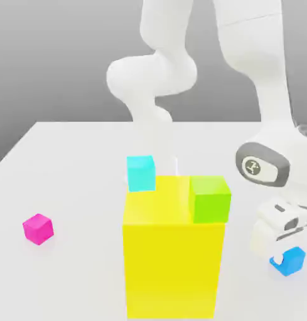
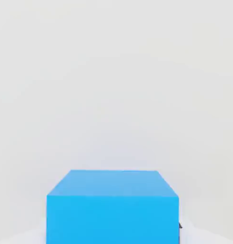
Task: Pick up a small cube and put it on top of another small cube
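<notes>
Gripping the small blue cube (image 1: 292,261), the claw (image 1: 278,257) points down toward the table (image 1: 80,182) at the exterior view's right, its two pads closed on opposite sides of the cube. That cube is low by the table surface, to the right of the tall yellow block (image 1: 172,269) and well apart from it; whether its underside touches the table I cannot tell. One finger covers part of it in the exterior view, while in the hand view its upper face and one side show plainly, both in even blue. The white arm (image 1: 256,50) comes down from above, and near its wrist sits a dark grey oval band with a round dark emblem (image 1: 252,166) on it, carrying a small pale angular mark; the mark is too small to read as a letter or name. The yellow block stands upright on the table, and its visible faces are plain yellow. On its top rests a green cube (image 1: 209,199), at the front corner on the exterior view's right, reaching slightly past the block's edge. A cyan cube (image 1: 141,173) shows at the back corner of the block's top on the exterior view's left, apart from the green one. Farther toward the exterior view's left, a small magenta cube (image 1: 38,229) lies alone on the pale table, well apart from the block, its faces plain too.
</notes>
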Available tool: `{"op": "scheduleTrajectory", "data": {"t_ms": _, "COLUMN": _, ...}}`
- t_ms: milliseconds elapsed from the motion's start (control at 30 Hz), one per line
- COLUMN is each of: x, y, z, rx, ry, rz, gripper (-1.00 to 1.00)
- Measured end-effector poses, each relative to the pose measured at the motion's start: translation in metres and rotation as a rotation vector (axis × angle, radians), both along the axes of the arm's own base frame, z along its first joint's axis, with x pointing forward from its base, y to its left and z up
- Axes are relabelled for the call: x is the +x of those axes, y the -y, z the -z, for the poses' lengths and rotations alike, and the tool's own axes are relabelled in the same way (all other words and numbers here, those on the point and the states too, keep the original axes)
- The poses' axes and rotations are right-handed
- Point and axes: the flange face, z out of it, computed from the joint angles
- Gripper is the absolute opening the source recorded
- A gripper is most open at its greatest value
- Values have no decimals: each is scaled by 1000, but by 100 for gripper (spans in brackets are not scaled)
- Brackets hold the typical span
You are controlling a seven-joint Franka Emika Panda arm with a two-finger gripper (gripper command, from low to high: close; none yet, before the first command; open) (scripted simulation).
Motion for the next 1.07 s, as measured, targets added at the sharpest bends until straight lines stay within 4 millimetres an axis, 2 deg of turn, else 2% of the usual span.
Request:
{"op": "scheduleTrajectory", "data": {"t_ms": 133, "x": 1, "y": 2, "z": -44, "rx": -1, "ry": 0, "rz": 2, "gripper": -100}}
{"op": "scheduleTrajectory", "data": {"t_ms": 167, "x": 9, "y": 12, "z": -50, "rx": -2, "ry": -6, "rz": 20, "gripper": -100}}
{"op": "scheduleTrajectory", "data": {"t_ms": 233, "x": 25, "y": 23, "z": -74, "rx": 1, "ry": -12, "rz": 15, "gripper": -100}}
{"op": "scheduleTrajectory", "data": {"t_ms": 367, "x": 56, "y": 47, "z": -134, "rx": 18, "ry": -21, "rz": -21, "gripper": -100}}
{"op": "scheduleTrajectory", "data": {"t_ms": 500, "x": 73, "y": 70, "z": -198, "rx": 47, "ry": -30, "rz": -84, "gripper": -100}}
{"op": "scheduleTrajectory", "data": {"t_ms": 633, "x": 90, "y": 116, "z": -259, "rx": 34, "ry": -17, "rz": -82, "gripper": -100}}
{"op": "scheduleTrajectory", "data": {"t_ms": 767, "x": 100, "y": 179, "z": -318, "rx": 12, "ry": -4, "rz": -35, "gripper": -100}}
{"op": "scheduleTrajectory", "data": {"t_ms": 800, "x": 101, "y": 192, "z": -323, "rx": 8, "ry": -3, "rz": -17, "gripper": -100}}
{"op": "scheduleTrajectory", "data": {"t_ms": 833, "x": 103, "y": 198, "z": -317, "rx": 6, "ry": -3, "rz": -8, "gripper": -100}}
{"op": "scheduleTrajectory", "data": {"t_ms": 933, "x": 103, "y": 204, "z": -278, "rx": 4, "ry": -2, "rz": 0, "gripper": -100}}
{"op": "scheduleTrajectory", "data": {"t_ms": 967, "x": 103, "y": 204, "z": -269, "rx": 4, "ry": -2, "rz": 1, "gripper": 100}}
{"op": "scheduleTrajectory", "data": {"t_ms": 1067, "x": 103, "y": 204, "z": -269, "rx": 4, "ry": -2, "rz": 1, "gripper": 100}}
